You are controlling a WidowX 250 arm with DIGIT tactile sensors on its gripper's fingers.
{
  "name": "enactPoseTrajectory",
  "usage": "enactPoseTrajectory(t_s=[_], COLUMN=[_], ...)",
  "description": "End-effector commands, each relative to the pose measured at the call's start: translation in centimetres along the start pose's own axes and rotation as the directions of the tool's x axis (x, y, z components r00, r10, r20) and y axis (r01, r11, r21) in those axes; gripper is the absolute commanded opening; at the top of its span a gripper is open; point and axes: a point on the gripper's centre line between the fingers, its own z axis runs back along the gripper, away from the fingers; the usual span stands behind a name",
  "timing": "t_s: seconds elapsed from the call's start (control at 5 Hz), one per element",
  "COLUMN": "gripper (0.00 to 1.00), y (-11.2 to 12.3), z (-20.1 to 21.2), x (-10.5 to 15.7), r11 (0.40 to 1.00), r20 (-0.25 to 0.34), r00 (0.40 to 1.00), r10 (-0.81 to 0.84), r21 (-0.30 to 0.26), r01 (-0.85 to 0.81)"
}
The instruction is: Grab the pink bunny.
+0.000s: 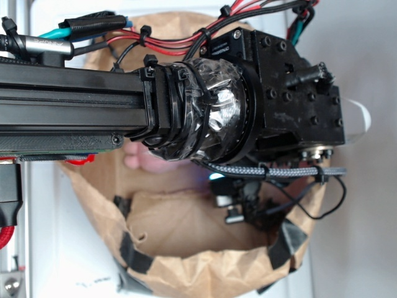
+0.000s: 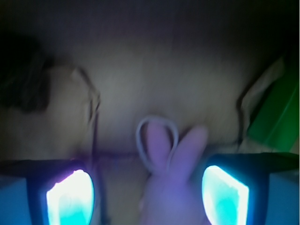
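Pink and fuzzy, the small plush bunny [image 2: 171, 187] is lying on the brown paper floor of a crumpled paper bag [image 1: 205, 273], its two long ears pointing up the wrist view and a thin white loop [image 2: 157, 140] circling the left ear. In the exterior view only a pale pink patch of it [image 1: 139, 160] is showing beneath the black arm. The bunny is sitting between the two glowing cyan finger pads [image 2: 70, 199] of the black gripper [image 2: 147, 199], nearer the right-hand pad of the wrist view than the other; whether either pad is touching the plush cannot be told. The jaws are standing wide apart and are gripping nothing. A green rectangular block [image 2: 276, 112] is showing at the right edge of the wrist view, beside a fold of the bag and apart from the bunny. In the exterior view the arm's tape-wrapped wrist [image 1: 205, 105] is reaching into the bag's open mouth and hiding most of the interior. Judged step: closing on the toy. To do it well, the gripper should probably be centring on the body rather than the ears, since these are thin and would slip, settling low enough to span the plush, and staying clear of the bag's fold and the green block while closing
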Motion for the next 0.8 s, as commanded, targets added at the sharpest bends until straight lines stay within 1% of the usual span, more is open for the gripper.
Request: enactPoseTrajectory(t_s=[0.0, 0.2, 0.4, 0.6], gripper=[1.00, 1.00, 1.00, 0.00], y=[-0.3, -0.6, -0.8, -0.8], z=[-3.8, -4.4, -4.6, -3.8], x=[-1.8, -3.1, -4.0, -3.8], r11=[0.983, 0.972, 0.968, 0.976], r20=[0.037, 0.024, 0.024, 0.036], r00=[0.994, 0.988, 0.984, 0.987], r10=[-0.102, -0.152, -0.177, -0.157], r21=[0.159, 0.183, 0.187, 0.159], r01=[0.094, 0.146, 0.169, 0.149])
